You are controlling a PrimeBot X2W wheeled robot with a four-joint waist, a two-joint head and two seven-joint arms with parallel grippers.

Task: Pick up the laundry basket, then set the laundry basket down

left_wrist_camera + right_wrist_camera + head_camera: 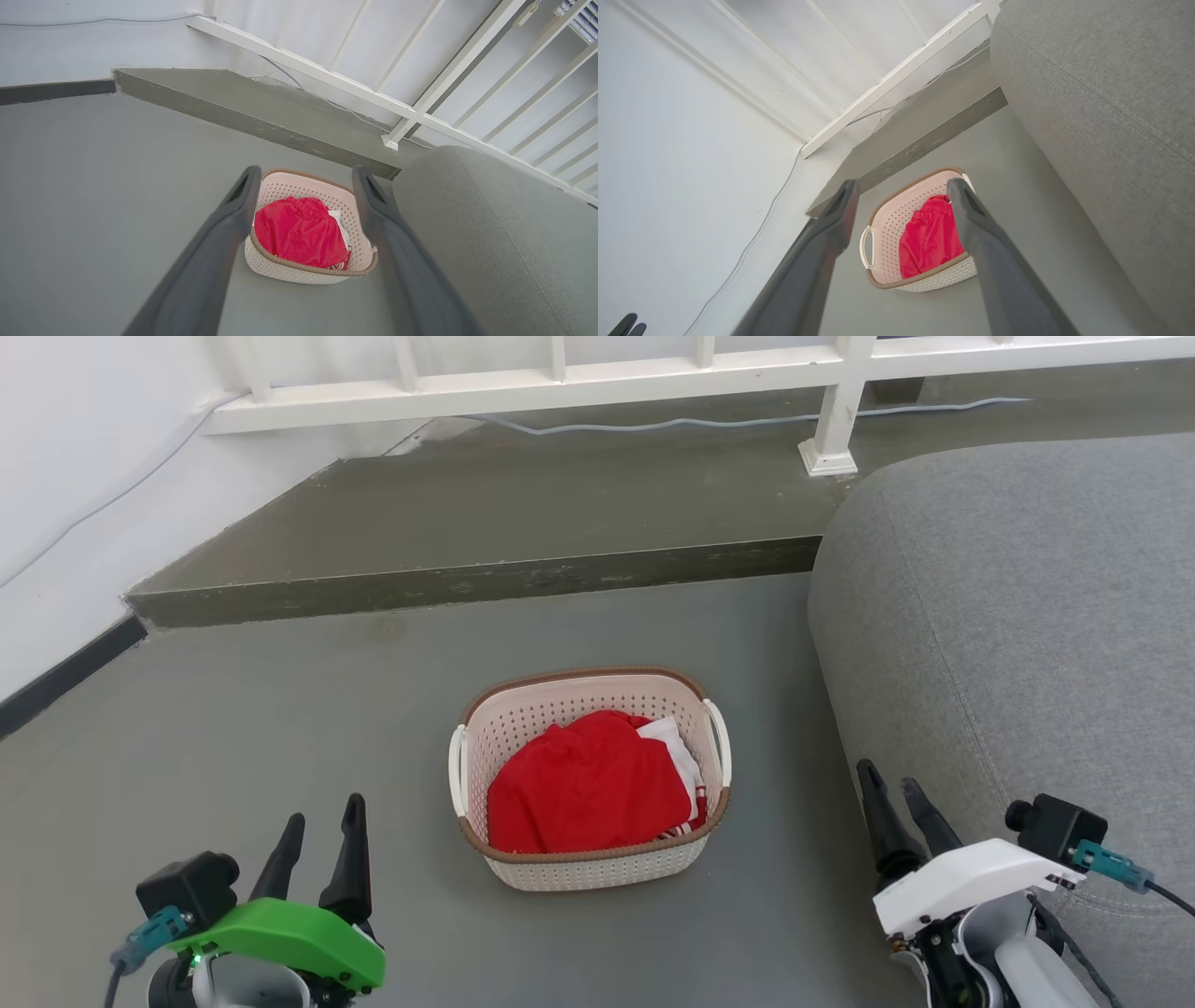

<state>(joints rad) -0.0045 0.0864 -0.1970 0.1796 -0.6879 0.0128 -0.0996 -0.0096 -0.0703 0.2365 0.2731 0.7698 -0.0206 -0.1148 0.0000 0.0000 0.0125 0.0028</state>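
Note:
The laundry basket (pixel 597 873) stands on the grey floor in the middle of the head view. It is cream-white and perforated, with a brown woven-look rim and a white handle on each side. Red cloth (pixel 588 784) fills most of it, and a bit of white cloth (pixel 677 747) shows at its right. My left gripper (pixel 325 810) is open at the lower left, apart from the basket. My right gripper (pixel 888 775) is open at the lower right, beside the sofa. The left wrist view has the basket (pixel 289 273) between my open fingers; the right wrist view also frames the basket (pixel 943 280).
A grey sofa (pixel 1008 616) fills the right side, close to the basket and my right arm. Behind the basket runs a raised step (pixel 467 583), with a white railing (pixel 560 383), its post (pixel 831 429) and a cable (pixel 700 425). A white wall (pixel 75 476) closes the left.

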